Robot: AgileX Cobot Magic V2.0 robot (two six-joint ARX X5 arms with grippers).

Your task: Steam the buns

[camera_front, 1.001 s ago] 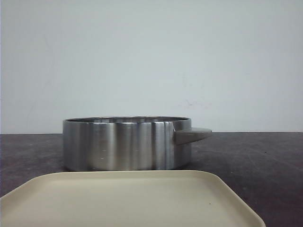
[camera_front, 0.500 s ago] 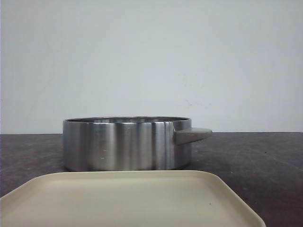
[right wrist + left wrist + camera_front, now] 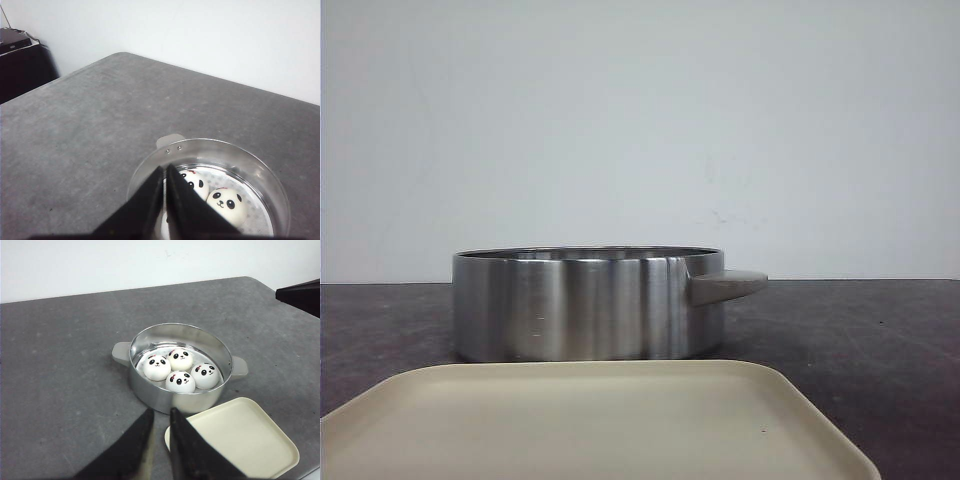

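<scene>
Nothing has shifted in the past second: all four buns [image 3: 176, 370] sit inside the steel pot [image 3: 150, 392] on the worktop [image 3: 60, 365], cream tray [image 3: 240, 440] empty nearby. Left tool [image 3: 159, 416] and right tool [image 3: 165, 172] hover nearly closed, holding nothing — loading looks finished.
</scene>
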